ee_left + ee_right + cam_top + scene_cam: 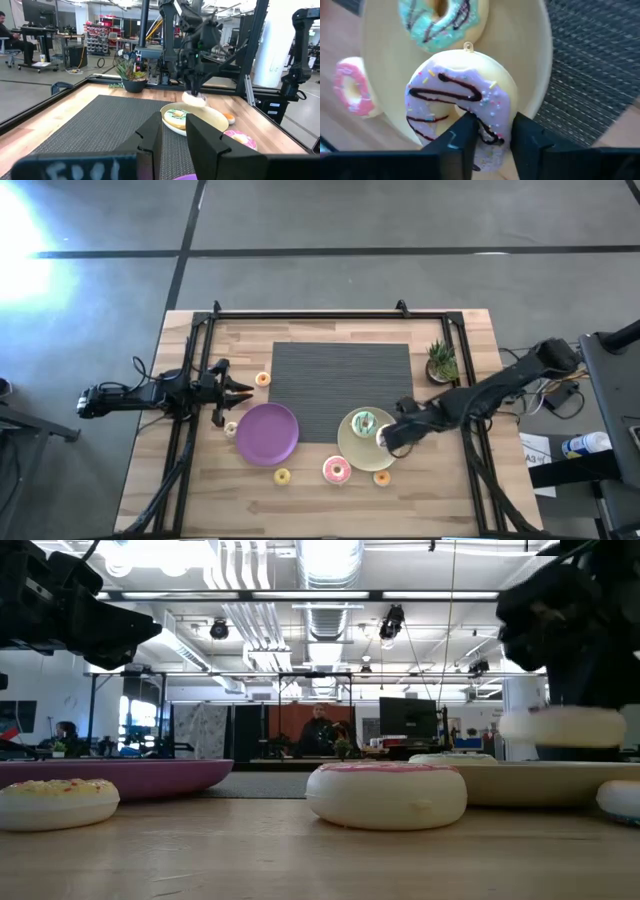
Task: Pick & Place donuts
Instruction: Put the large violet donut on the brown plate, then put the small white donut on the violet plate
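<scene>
My right gripper (385, 438) hangs over the pale-yellow plate (352, 448), opening around the purple-white iced donut (455, 100). The green-white donut (364, 421) lies flat on that plate. On the wood lie the pink donut (336, 470), a yellow one (282, 476), an orange one (382, 477), another orange-red one (263, 379) and a pale one (231, 427). My left gripper (245, 388) waits open above the table's left part, beside the purple plate (267, 433). My right gripper is letting go of the purple-white donut's ring wall (492, 125). One finger (457, 137) stands at the hole and the other (530, 140) outside the rim. The fingers come from above, pointing down. The donut (560, 727) sits about level, lifted clear above the pale-yellow plate (530, 775).
A dark ribbed mat (340, 380) covers the table's middle toward the far side. A small potted plant (440, 362) stands at the far right. A black frame rail (330, 313) runs around the table. People sit in the room beyond the table.
</scene>
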Controlling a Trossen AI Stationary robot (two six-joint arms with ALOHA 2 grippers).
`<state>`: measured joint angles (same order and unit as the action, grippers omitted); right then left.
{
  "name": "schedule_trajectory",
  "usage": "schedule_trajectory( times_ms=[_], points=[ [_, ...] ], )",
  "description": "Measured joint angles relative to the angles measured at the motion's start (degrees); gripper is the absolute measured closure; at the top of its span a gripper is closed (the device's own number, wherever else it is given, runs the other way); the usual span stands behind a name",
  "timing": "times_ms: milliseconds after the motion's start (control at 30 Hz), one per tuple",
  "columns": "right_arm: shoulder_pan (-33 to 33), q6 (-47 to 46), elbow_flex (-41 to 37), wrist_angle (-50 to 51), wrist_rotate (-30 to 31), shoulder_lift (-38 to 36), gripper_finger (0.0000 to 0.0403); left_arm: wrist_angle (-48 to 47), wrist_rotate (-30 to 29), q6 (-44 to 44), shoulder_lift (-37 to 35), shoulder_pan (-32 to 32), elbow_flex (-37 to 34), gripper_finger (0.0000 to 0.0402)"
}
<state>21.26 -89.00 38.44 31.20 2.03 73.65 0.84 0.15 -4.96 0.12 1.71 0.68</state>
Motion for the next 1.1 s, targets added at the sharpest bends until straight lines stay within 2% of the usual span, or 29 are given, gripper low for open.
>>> schedule_trajectory(
  times_ms=[233, 300, 367, 533, 633, 733, 900, 967, 1033, 1100],
  points=[
    [-2.2, 6.6, 1.9, 0.1, -7.9, 5.9, 0.0215, 0.0, 0.0, 0.0, 0.0, 0.0, 0.0, 0.0339],
    [-2.1, 8.2, 2.7, 0.5, -8.1, 6.0, 0.0199, 0.0, 0.0, 0.0, 0.0, 0.0, 0.0, 0.0339],
    [-2.1, 9.9, 4.1, 0.5, -5.2, 5.2, 0.0187, 0.0, 0.0, 0.0, 0.0, 0.0, 0.0, 0.0339],
    [-2.1, 14.9, 8.1, 5.9, 6.8, 2.4, 0.0173, 0.0, 0.0, 0.0, 0.0, 0.0, 0.0, 0.0339],
    [-2.2, 20.2, 9.0, 8.9, 6.9, 2.0, 0.017, 1.0, 0.0, -1.1, 0.0, 0.0, -0.1, 0.0339],
    [-2.1, 21.6, 9.1, 12.4, 7.5, 2.2, 0.017, 6.2, 0.3, -16.1, 0.0, 0.0, 0.0, 0.0339],
    [-2.4, 11.8, 9.1, 11.1, 20.9, 2.3, 0.017, 14.2, -0.9, -38.7, 0.3, 0.0, 0.0, 0.0339],
    [-3.4, 11.2, 9.2, 8.2, 21.9, 3.0, 0.017, 19.0, -2.2, -46.6, 0.3, 0.0, 0.0, 0.0339],
    [-4.4, 11.1, 9.2, 5.7, 21.4, 3.8, 0.017, 21.7, -5.9, -48.8, 0.8, 0.0, 0.0, 0.0339],
    [-5.6, 10.5, 9.2, 3.2, 21.5, 4.3, 0.017, 23.3, -14.0, -49.5, 1.1, 0.0, 0.0, 0.0339]
  ],
)
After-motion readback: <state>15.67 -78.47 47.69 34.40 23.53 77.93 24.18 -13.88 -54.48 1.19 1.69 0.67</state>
